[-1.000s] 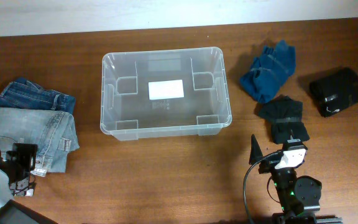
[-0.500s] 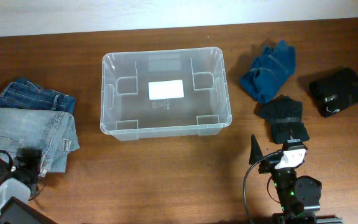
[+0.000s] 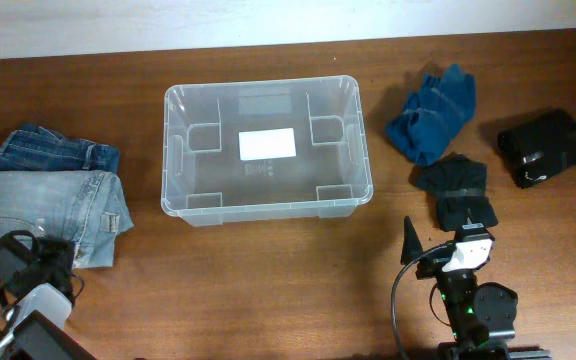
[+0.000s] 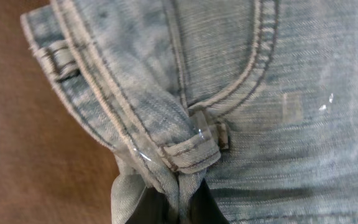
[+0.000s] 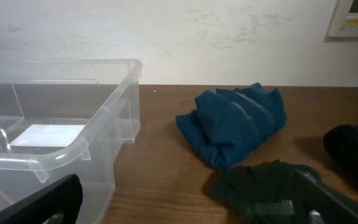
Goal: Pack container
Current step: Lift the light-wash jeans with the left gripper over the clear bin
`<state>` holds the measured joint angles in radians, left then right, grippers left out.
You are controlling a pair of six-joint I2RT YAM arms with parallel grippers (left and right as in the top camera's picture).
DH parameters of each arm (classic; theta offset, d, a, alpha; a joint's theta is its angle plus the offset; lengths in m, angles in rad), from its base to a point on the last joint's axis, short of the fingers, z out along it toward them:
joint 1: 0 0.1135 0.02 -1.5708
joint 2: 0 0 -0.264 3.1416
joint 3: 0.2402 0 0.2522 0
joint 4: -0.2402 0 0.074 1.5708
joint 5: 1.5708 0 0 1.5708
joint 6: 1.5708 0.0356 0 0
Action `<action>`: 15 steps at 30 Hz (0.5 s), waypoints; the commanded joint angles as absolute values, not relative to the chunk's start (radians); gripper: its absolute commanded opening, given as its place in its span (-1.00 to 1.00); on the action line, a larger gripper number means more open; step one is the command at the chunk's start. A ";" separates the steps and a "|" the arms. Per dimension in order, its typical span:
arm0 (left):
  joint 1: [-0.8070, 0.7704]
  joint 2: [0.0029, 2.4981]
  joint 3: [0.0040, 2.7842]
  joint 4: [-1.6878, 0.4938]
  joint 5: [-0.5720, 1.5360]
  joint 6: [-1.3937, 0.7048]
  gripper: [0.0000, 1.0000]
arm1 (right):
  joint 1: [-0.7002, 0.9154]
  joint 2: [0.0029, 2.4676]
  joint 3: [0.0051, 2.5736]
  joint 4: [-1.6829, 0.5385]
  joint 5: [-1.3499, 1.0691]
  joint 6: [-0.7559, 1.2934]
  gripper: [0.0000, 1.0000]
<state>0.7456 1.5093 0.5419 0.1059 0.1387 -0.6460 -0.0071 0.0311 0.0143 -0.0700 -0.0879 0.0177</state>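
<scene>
The clear plastic container (image 3: 264, 88) stands empty in the middle of the table, with a white label on its base. Its near corner also shows in the right wrist view (image 5: 61, 158). My left gripper (image 3: 40, 262) is at the near edge of the folded light jeans (image 3: 58, 205) and is shut on a fold of their waistband (image 4: 182, 202). My right gripper (image 3: 443, 245) stands open near the front edge. Nothing is between its fingers (image 5: 188, 211), and a black garment (image 5: 272, 186) lies just ahead of it.
Darker jeans (image 3: 53, 155) lie behind the light pair at the left. Right of the container are a blue garment (image 3: 433, 112), the black garment (image 3: 458, 190) and another black bundle (image 3: 546, 147) at the far right. A pale wall runs behind the table.
My left gripper went from open to shut, pinching the light jeans' waistband, and the jeans' near right corner shifted a little. The right arm has not moved.
</scene>
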 commanded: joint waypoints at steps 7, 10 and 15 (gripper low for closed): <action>0.716 1.465 0.586 0.086 0.435 -0.614 -0.99 | -0.014 0.026 0.006 -0.070 -0.083 0.015 0.96; 0.716 1.400 0.647 0.036 0.496 -0.613 -0.99 | -0.014 0.026 0.006 -0.070 -0.083 0.015 0.97; 0.716 1.256 0.798 -0.109 0.517 -0.579 -0.99 | -0.014 0.026 0.006 -0.070 -0.083 0.015 0.97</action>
